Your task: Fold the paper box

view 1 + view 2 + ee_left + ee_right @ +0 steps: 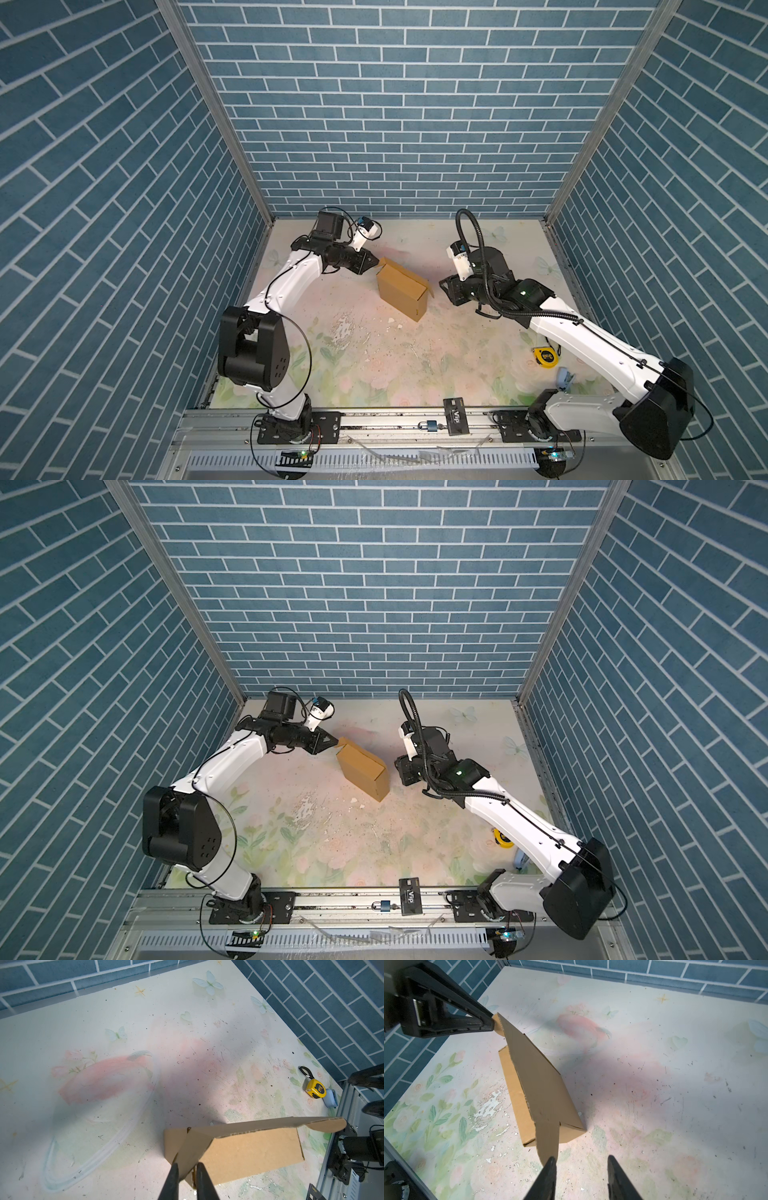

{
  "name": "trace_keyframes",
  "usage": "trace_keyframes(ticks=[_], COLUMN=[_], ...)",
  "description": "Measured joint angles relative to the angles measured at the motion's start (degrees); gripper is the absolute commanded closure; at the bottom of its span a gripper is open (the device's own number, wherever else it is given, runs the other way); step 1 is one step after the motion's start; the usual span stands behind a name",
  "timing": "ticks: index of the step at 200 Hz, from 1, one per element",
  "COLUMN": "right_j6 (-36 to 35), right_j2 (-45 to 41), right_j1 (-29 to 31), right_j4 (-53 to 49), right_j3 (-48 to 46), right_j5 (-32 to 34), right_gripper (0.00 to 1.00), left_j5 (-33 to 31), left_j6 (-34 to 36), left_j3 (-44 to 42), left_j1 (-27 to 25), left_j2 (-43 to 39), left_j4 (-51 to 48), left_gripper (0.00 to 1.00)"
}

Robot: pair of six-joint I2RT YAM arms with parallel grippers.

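paper box (402,289) mid-table, open table (374,365) in front

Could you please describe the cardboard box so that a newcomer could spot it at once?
On the flowery table, look to the far half, near the middle. The cardboard box sits there with its lid raised. It is the only plain brown thing, much bigger than the yellow tape measure at the right edge.
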Motion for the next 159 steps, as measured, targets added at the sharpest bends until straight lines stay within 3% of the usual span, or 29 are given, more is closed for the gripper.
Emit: trace_keyframes(ticks=[106, 159], right_j6=[2.47, 0.81], right_j2=[2.49, 2.75], right_j1=[2.25, 2.62], right_j4=[-3.21, -5.53], right_j3=[2.97, 5.99], right_j5=[-0.85, 1.16], right_gripper=[0.65, 0.57], left_j5=[-0.04, -0.07], left_j6=[-0.85, -0.83], left_j3=[-0.33, -0.33], left_j1=[-0.79, -1.09], left_j2=[-0.63, -0.66], left_j4=[0.33, 0.55], left_gripper=[0.96, 0.95])
